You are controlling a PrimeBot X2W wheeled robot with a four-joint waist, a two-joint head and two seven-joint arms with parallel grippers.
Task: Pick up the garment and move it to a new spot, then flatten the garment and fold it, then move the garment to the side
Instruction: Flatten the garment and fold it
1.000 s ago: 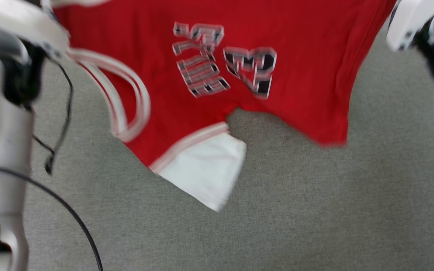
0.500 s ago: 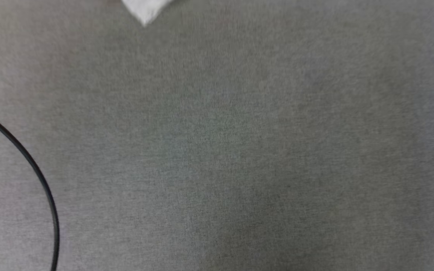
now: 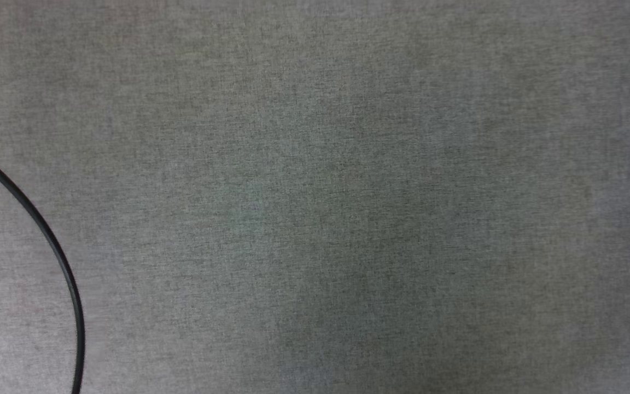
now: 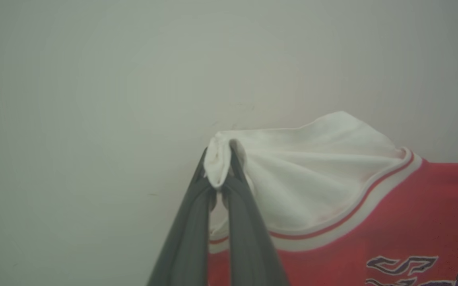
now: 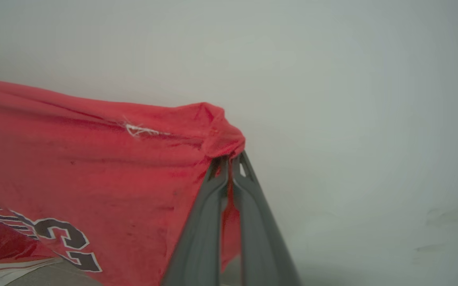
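Starting with the head view: a grey woven surface (image 3: 348, 191) is seen, crossed at the lower left by a curved black cable (image 3: 47, 235).

Left wrist view: the left claw (image 4: 219, 159) is clamped tight on a bunched fold of the white sleeve (image 4: 312, 174) of the garment (image 4: 404, 214). The cloth is pinched between the two dark fingers (image 4: 189, 222), and a small tuft is pushed past the tips. The garment is hung from the claw and spread to the right against a pale blurred background. Striped trim (image 4: 372, 198) is seen between sleeve and red body, and dark outlined letters (image 4: 402, 264) are cut off at the bottom right.

Right wrist view: the right claw (image 5: 229, 161) is closed on a red corner of the garment (image 5: 94, 167), which is draped away to the left. A loose white thread (image 5: 137, 129) is noted near the top fold, and letters (image 5: 58, 238) at the lower left.
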